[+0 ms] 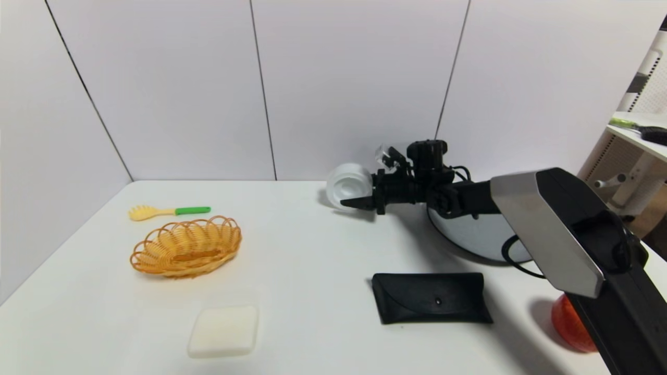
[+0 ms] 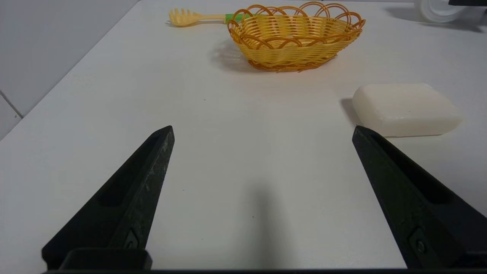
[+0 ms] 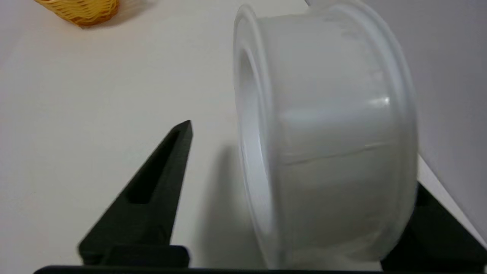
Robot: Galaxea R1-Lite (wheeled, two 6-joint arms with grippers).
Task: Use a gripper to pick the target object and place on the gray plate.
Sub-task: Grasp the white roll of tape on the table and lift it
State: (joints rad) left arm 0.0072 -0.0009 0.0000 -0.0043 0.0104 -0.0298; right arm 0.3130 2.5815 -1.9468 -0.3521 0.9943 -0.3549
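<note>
The white translucent container [image 1: 348,185] is at the back middle of the table, turned on its side with its ringed base towards me. My right gripper [image 1: 353,197] is open around it. In the right wrist view one finger [image 3: 167,171] stands apart from the container [image 3: 327,133], and the other finger [image 3: 432,222] is mostly hidden behind it. The gray plate [image 1: 471,239] lies just behind the right arm, partly covered by it. My left gripper [image 2: 262,130] is open and empty over bare table near the front left, out of the head view.
An orange woven basket [image 1: 186,246] and a yellow fork with a green handle [image 1: 167,211] are at the left. A white soap-like block [image 1: 224,330] lies in front, a black case [image 1: 431,297] in the middle front, and an orange-red object [image 1: 570,323] at the front right.
</note>
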